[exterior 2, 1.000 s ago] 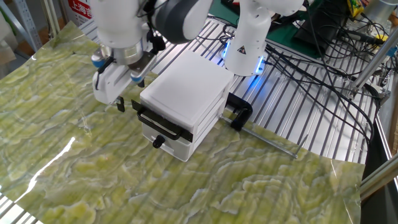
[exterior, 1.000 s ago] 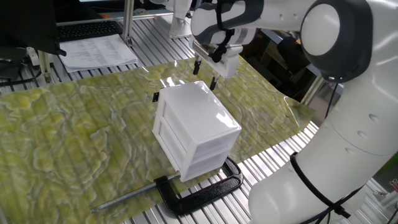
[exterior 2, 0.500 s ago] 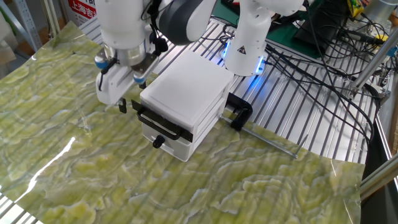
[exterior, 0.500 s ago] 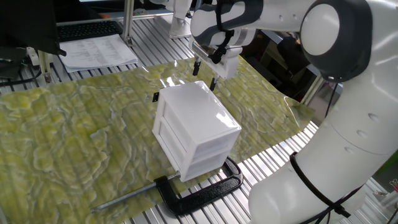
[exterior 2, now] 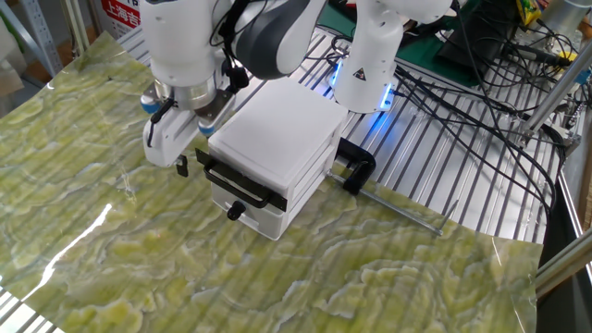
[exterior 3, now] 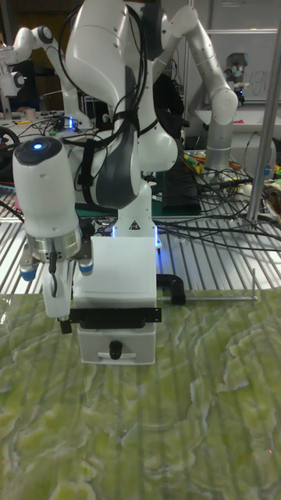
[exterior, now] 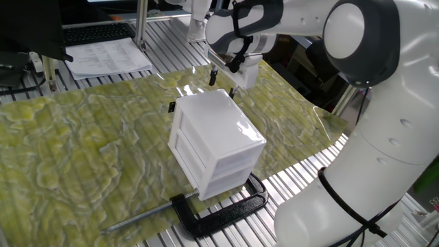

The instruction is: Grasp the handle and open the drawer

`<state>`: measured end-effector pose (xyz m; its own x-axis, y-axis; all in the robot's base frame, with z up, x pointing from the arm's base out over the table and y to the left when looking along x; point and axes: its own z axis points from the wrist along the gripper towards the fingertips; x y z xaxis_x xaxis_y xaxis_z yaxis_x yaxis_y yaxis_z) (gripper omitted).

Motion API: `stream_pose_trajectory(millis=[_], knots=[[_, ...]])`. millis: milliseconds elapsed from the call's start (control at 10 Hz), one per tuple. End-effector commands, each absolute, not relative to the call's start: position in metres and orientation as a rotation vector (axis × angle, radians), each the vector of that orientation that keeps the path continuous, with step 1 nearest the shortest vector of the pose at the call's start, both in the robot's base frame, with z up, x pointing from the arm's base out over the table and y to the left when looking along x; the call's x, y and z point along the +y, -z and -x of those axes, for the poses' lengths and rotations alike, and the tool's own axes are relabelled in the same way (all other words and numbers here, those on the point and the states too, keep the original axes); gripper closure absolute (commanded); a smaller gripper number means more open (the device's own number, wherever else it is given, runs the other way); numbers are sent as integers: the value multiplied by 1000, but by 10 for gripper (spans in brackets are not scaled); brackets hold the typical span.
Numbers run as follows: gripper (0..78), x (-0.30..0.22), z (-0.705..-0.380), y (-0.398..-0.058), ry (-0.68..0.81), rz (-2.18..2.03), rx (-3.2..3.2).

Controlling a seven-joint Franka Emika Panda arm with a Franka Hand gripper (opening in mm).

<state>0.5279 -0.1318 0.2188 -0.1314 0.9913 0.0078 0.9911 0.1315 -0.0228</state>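
Note:
The drawer [exterior 2: 265, 218] is the lowest white front of the white box [exterior: 218, 123] and sits shut, flush with the box. Its handle [exterior 2: 235, 212], a tiny black knob, sticks out of that front and also shows in the tall fixed view as the handle [exterior 3: 115, 349]. A black bar [exterior 2: 239, 183] runs across the top of the box front. My gripper [exterior: 223, 82] hangs open at the box's upper front corner, beside one end of the bar, above and to one side of the knob. Nothing is between its fingers [exterior 2: 182, 166].
A large black C-clamp [exterior: 221, 208] grips the back of the box at the mat's edge. Papers and a keyboard [exterior: 103, 53] lie beyond the mat. The arm's base [exterior 2: 368, 67] and a tangle of cables [exterior 2: 481, 88] stand behind the box.
My gripper has shifted a little along the box front's upper edge and slightly lower. It stays open. The box and drawer have not moved.

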Motion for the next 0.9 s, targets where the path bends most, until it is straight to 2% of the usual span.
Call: stream_pose_trajectory(millis=[100,900], knots=[[1,-132,-532,-216,-17,2049,-2342],[1,-140,-536,-214,-22,2024,-2342]])
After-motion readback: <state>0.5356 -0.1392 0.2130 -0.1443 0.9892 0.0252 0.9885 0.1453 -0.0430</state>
